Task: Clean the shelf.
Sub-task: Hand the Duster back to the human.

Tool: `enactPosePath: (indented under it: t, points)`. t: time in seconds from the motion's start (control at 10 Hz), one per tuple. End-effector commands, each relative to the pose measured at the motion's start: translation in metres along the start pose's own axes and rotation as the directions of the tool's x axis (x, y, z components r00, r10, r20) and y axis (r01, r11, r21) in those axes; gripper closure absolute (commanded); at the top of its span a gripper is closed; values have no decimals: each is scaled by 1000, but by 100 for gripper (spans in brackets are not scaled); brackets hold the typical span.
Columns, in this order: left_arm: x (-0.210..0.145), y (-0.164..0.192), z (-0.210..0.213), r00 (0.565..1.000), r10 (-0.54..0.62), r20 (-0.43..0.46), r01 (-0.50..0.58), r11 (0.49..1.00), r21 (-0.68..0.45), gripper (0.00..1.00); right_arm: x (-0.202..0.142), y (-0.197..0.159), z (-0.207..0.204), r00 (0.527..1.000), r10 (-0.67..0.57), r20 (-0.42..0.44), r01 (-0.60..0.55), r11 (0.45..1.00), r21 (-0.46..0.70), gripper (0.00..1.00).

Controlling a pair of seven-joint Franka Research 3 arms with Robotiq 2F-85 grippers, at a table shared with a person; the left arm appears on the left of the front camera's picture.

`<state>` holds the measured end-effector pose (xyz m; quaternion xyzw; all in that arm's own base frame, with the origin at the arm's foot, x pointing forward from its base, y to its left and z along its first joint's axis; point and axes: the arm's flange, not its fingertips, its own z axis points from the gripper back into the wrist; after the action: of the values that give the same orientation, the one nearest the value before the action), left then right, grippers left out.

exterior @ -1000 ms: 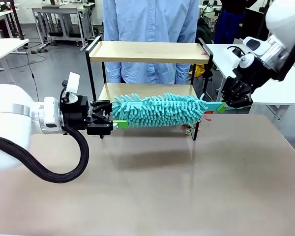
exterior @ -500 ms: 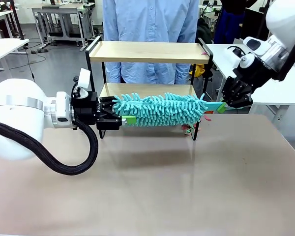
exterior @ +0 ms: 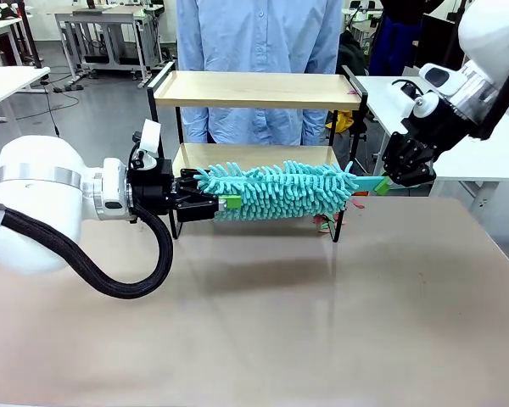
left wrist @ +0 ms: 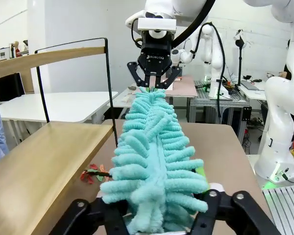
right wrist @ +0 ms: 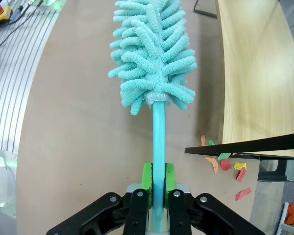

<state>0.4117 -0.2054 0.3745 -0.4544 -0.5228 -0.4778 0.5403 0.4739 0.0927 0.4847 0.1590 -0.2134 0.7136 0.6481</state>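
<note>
Nearest you, at the frame's left, your left gripper straddles the tip of the teal duster, jaws part-closed around the fluff; whether they grip it, you cannot tell. At centre, the duster hangs level before the shelf's lower board. At right, your right gripper is clamped tight on the duster's handle. Behind the shelf stands a person.

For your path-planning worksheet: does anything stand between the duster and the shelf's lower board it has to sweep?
Nothing visible does. The duster hangs level just in front of the shelf, beside its lower board, held by the right gripper, with the left gripper around its tip.
</note>
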Motion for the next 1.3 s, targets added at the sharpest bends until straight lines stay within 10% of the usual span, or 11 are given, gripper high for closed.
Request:
enactPosePath:
  t: [0.0,0.1,0.7,0.8,0.9,1.0,1.2]
  points:
    - [2,0,0,1000,-12,0,12,999,-32,100,2,2,2,1000,-9,20,9,1000,-13,87]
    - [3,-1,0,1000,-12,-10,12,999,-41,85,2,2,2,1000,-9,20,9,1000,-13,87]
    - [4,-4,2,991,106,-81,-115,986,-117,100,2,2,2,1000,-9,20,9,1000,-13,87]
    - [1,-1,2,999,-15,-28,14,1000,-21,100,2,2,2,1000,-9,20,9,1000,-13,87]
    - [1,-1,2,999,-15,-28,14,1000,-21,100,1,1,-1,1000,1,1,-1,1000,9,71]
    - [1,-1,2,999,-15,-28,14,1000,-21,100,3,0,13,997,-26,77,26,1000,11,29]
    - [1,-1,2,999,-15,-28,14,1000,-21,100,1,1,46,968,-93,233,92,996,13,0]
